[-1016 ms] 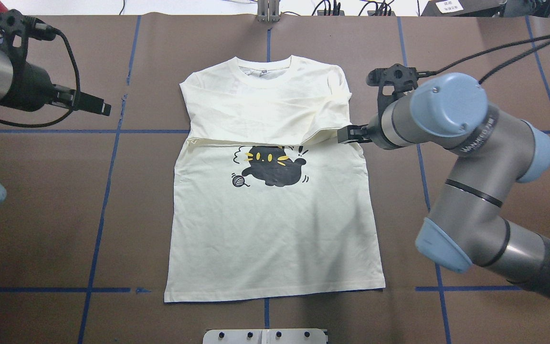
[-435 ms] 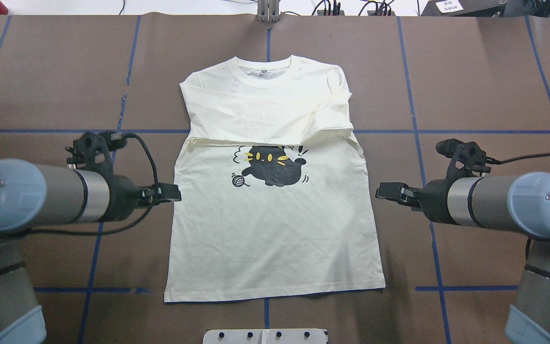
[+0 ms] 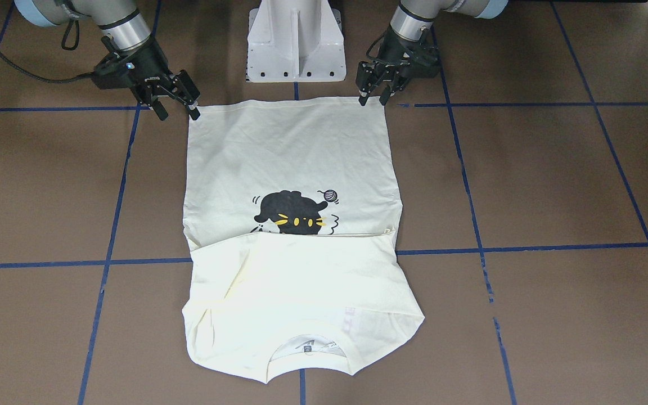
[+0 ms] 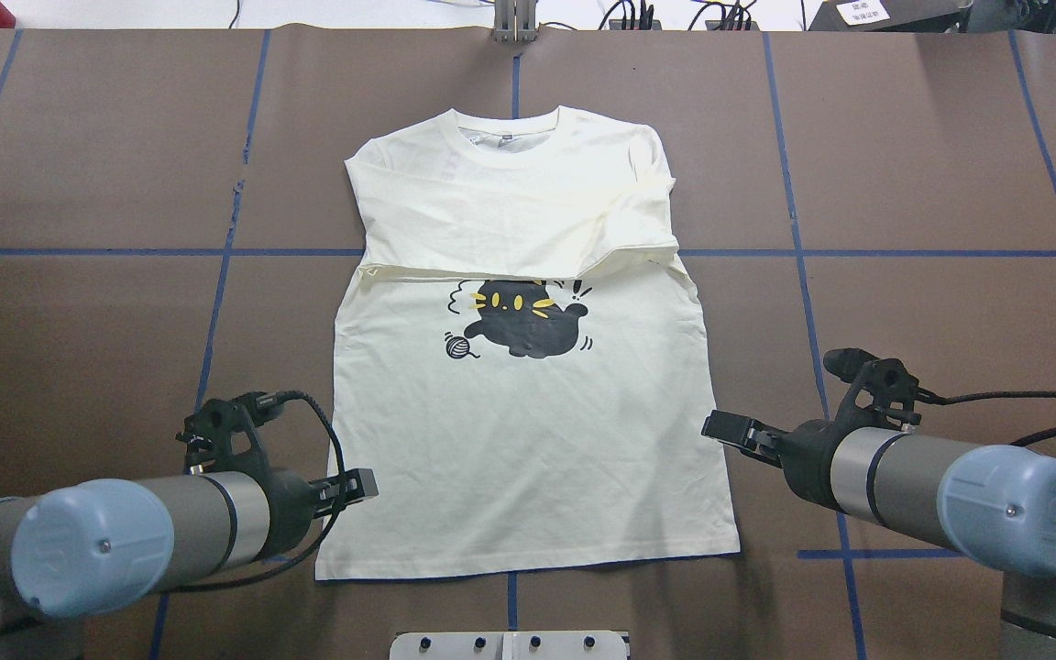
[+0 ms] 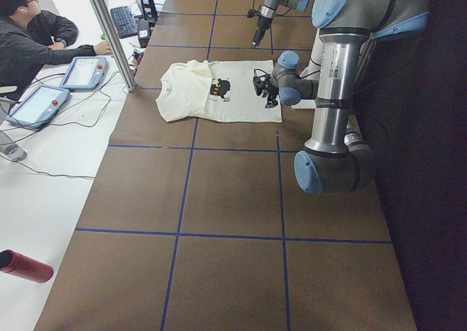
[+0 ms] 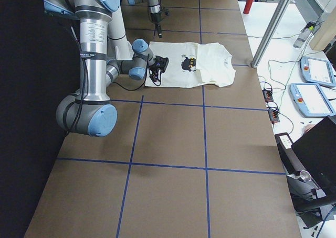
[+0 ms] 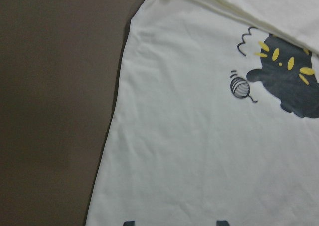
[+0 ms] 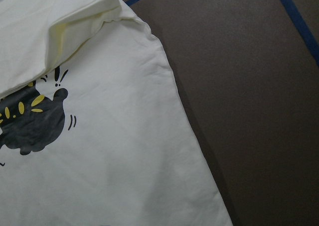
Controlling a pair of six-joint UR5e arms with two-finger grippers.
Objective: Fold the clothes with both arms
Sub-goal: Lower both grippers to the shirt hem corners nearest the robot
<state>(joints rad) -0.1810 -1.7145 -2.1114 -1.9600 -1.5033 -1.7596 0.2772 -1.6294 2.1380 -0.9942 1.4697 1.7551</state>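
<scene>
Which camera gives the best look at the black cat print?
The overhead exterior view: the cat print sits upright and nearly whole. Front-facing shows it upside down; both wrist views crop it at the frame edge; the side views show a tiny dark spot.

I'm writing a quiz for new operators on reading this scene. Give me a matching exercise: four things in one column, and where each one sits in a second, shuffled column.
Things:
1. left gripper
2. right gripper
3. cat print
4. collar

Places:
A. top edge hidden under the folded-over sleeve
B. by the T-shirt hem corner on the robot's right
C. at the shirt's end farthest from the robot
D. by the hem corner on the robot's left

Pairs: 1-D, 2-B, 3-A, 4-C
</scene>
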